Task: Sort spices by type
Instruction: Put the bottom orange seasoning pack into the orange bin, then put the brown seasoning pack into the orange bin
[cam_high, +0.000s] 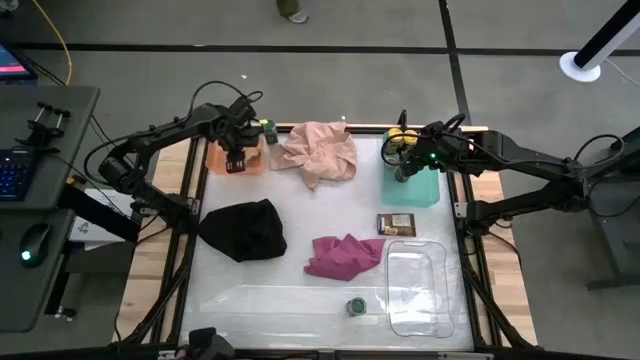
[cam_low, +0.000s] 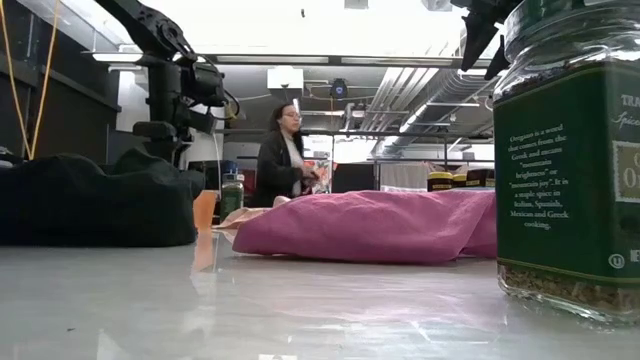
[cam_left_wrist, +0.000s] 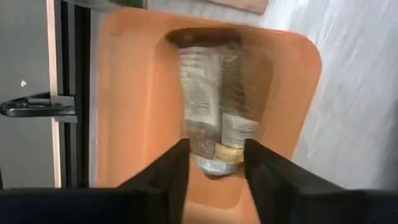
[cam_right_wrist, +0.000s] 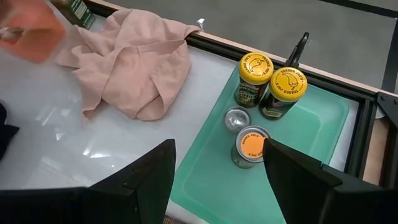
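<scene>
My left gripper (cam_high: 237, 158) points down over the orange tray (cam_high: 215, 160), open; in its wrist view its fingers stand on either side of the near end of the brown packets (cam_left_wrist: 217, 106) lying in the tray (cam_left_wrist: 130, 124). My right gripper (cam_high: 405, 168) hangs open and empty over the teal tray (cam_high: 420, 190), where yellow-lidded jars (cam_right_wrist: 255, 67) stand upright. One green-lidded jar (cam_high: 268, 130) stands by the orange tray's far corner. Another (cam_high: 356, 305) stands near the front edge, large in the low view (cam_low: 570, 150). A brown packet (cam_high: 397, 223) lies flat on the table. My left gripper comes from above, one finger (cam_left_wrist: 171, 174) on each side of the packets' near end (cam_left_wrist: 214, 158). The packets rest in the orange tray. I cannot tell whether the fingers touch them.
A pink cloth (cam_high: 318, 150) lies between the two trays, a black cloth (cam_high: 245, 228) at the left, a magenta cloth (cam_high: 345, 255) in the middle. A clear tray (cam_high: 415, 285) sits at the front right. A person (cam_low: 285, 150) stands in the room beyond.
</scene>
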